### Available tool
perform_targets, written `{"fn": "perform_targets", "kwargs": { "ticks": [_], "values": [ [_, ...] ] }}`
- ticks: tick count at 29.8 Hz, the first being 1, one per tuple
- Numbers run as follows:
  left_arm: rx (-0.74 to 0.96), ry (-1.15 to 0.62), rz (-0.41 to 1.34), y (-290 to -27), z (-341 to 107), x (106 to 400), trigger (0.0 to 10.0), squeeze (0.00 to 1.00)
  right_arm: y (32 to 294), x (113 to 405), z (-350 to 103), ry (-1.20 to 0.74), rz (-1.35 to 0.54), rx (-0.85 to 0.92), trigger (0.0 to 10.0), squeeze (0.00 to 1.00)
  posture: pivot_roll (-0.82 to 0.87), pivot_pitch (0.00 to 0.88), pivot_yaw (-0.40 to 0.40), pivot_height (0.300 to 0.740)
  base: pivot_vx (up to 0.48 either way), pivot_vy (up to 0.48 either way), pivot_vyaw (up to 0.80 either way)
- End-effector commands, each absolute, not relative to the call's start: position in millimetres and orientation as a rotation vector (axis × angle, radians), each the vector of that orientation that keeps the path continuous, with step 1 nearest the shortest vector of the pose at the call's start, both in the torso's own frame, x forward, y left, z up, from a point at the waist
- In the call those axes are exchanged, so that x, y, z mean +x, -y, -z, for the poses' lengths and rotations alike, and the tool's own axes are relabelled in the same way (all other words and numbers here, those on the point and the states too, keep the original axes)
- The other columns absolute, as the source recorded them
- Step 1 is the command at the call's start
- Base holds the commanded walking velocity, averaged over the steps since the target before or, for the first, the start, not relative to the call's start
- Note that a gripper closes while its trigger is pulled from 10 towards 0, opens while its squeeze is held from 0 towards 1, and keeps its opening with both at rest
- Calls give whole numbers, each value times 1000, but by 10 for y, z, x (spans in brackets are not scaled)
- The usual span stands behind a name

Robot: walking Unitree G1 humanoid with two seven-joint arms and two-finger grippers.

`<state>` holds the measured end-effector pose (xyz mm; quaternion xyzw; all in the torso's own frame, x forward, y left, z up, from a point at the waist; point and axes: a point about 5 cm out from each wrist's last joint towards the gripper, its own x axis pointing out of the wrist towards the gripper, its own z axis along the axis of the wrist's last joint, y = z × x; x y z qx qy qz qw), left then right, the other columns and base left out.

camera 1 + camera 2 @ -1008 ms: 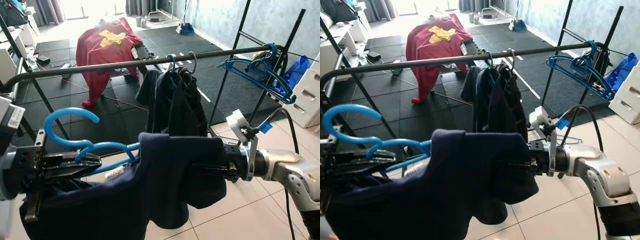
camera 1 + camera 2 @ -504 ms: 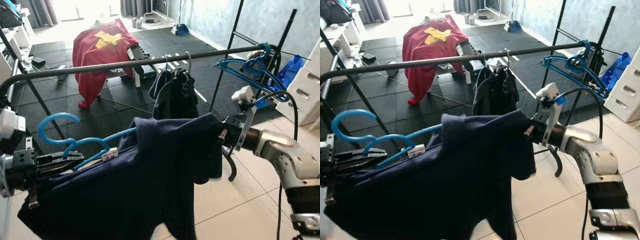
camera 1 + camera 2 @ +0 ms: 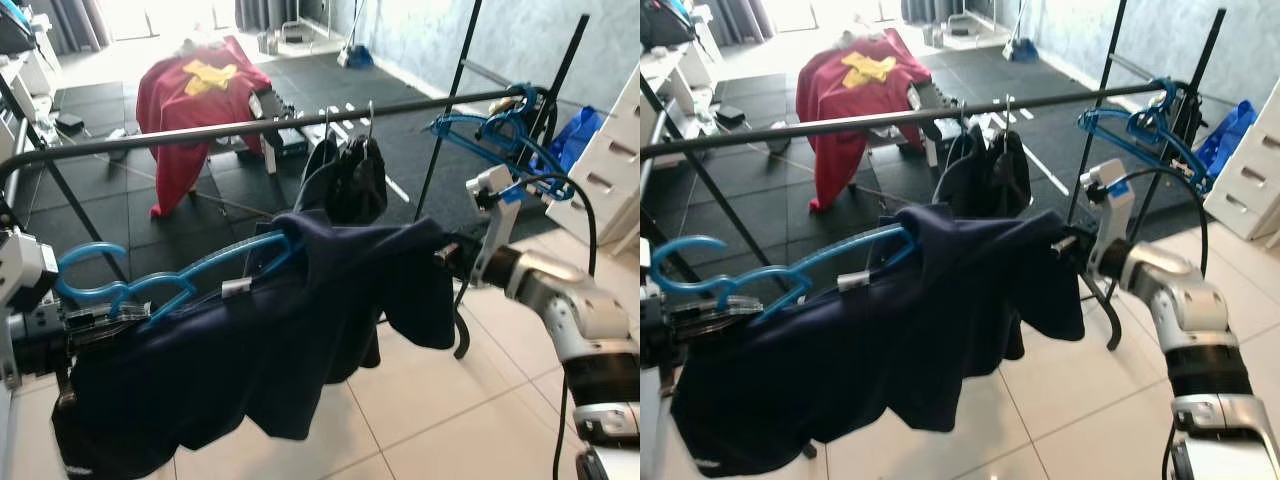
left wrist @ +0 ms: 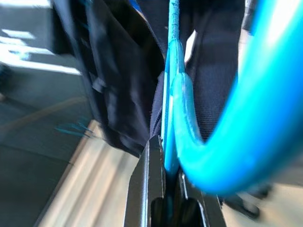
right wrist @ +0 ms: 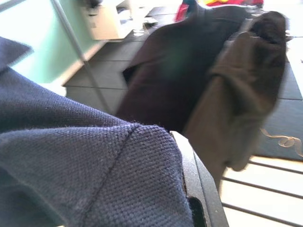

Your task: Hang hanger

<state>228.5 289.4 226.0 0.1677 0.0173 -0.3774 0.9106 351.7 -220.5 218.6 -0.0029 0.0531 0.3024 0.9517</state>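
Since 1 second ago the left arm has lowered and the right arm has moved forward, so the navy shirt (image 3: 270,340) now stretches in a long slope instead of bunching low between the arms. The blue hanger (image 3: 160,285) sits inside the shirt's collar, its hook pointing toward the robot's left, well below the black rail (image 3: 250,130). The left gripper (image 3: 95,322) is clamped tight on the hanger's neck just under the hook; in the left wrist view its 2 black fingers (image 4: 147,189) pinch the blue plastic. The right gripper (image 3: 1072,243) is closed on the shirt's far shoulder, with cloth bunched over one finger (image 5: 196,189) in the right wrist view. 2 dark garments (image 3: 345,180) hang on the rail's middle, and empty blue hangers (image 3: 500,135) cluster at its right end. A red cloth (image 3: 190,95) drapes a stand behind.
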Motion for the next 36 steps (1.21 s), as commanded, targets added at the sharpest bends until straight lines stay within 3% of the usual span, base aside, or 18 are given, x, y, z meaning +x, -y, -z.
{"fn": "perform_targets", "kwargs": {
  "ticks": [1,4,10,11,14,15,17,19,20,21,24,27,35,36],
  "values": [
    [344,-96,543,-3191,-2139,2328,10000,0,2607,3535,-2206,-101,-349,-26,0,0,-94,66,13,740,0,0,0],
    [290,-21,423,-3212,-2165,2423,10000,0,2540,3530,-2128,-135,-374,-29,0,0,-94,69,13,740,0,0,0],
    [144,135,370,-3074,-2252,2508,10000,0,2312,3491,-1998,-188,-483,-38,0,0,-91,67,9,740,0,0,0],
    [38,255,345,-2956,-2334,2561,10000,0,2159,3464,-1945,-195,-555,-33,0,0,-85,66,8,740,0,0,0],
    [-66,355,315,-2864,-2403,2611,10000,0,2039,3446,-1916,-193,-611,-27,0,0,-84,66,9,740,0,0,0],
    [-269,496,254,-2682,-2465,2696,10000,0,1869,3421,-1911,-174,-690,-9,0,0,-82,57,7,740,0,0,0],
    [-269,496,254,-2682,-2465,2696,10000,0,1869,3421,-1911,-174,-690,-9,0,0,-82,57,7,740,0,0,0],
    [-628,621,157,-2356,-2475,2838,10000,0,1658,3409,-1903,-147,-773,24,0,0,-86,42,2,740,0,0,0],
    [-628,621,157,-2356,-2475,2838,10000,0,1658,3409,-1903,-147,-773,24,0,0,-86,42,2,740,0,0,0],
    [-746,627,119,-2217,-2444,2898,10000,0,1594,3409,-1879,-146,-791,33,0,0,-85,37,1,740,0,0,0],
    [-746,627,119,-2217,-2444,2898,10000,0,1594,3409,-1879,-146,-791,33,0,0,-85,37,1,740,0,0,0],
    [-857,615,48,-2092,-2400,2992,10000,0,1525,3403,-1806,-159,-801,39,0,0,-79,29,1,740,0,0,0],
    [-840,632,2,-2113,-2468,3025,10000,0,1514,3389,-1694,-195,-778,30,0,0,-83,33,2,740,0,0,0],
    [-530,523,-105,-2328,-2325,2969,10000,0,1699,3402,-1466,-251,-644,29,10000,0,-83,41,0,740,0,0,0]
  ]
}}
